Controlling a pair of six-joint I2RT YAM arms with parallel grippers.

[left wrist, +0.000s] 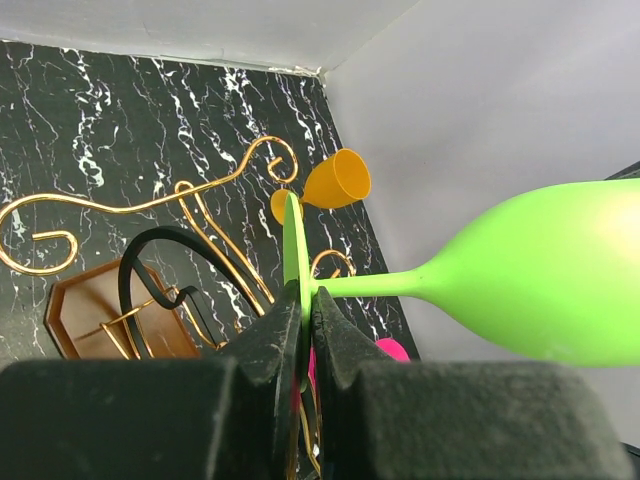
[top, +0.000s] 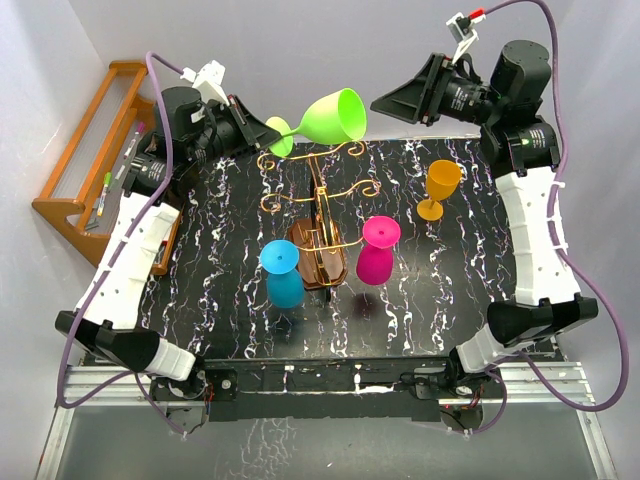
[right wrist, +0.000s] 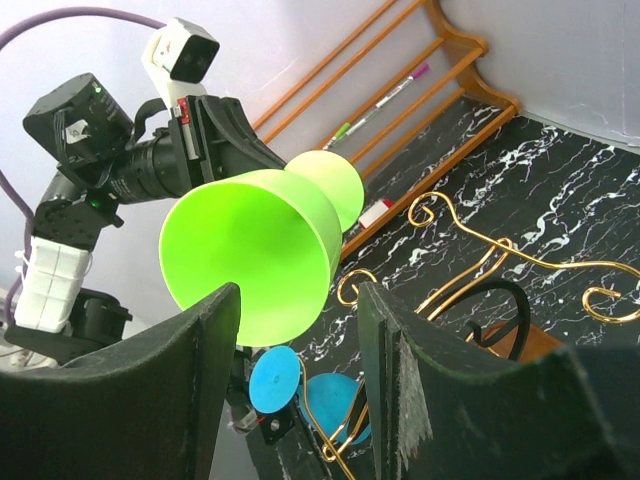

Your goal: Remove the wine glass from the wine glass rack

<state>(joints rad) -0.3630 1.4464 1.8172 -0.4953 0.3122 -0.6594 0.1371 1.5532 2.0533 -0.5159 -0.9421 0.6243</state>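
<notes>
Nearest the arm bases, a blue glass [top: 284, 276] shows foot-up at 8 o'clock from the wine glass rack [top: 322, 252]. A pink glass [top: 375, 254] shows the same way at 3 o'clock. These two hang from the gold wire above the black marbled table [top: 225, 320].

Farther back, at 2 o'clock from the rack and well apart from it, an orange glass [top: 440, 187] stands upright on the table.

At 12 o'clock, the lime-green wine glass [top: 336, 116] lies on its side in the air above the rack's far wire curls, its mouth turned toward 3 o'clock. The left gripper [top: 270, 130] pinches the glass's flat foot between both fingers [left wrist: 270, 345]. The right gripper [top: 385, 103] hangs spread wide, facing the open mouth and just beside the rim.

At 10 o'clock, off the table's left side, a wooden slatted shelf [top: 70, 175] holds pens.
</notes>
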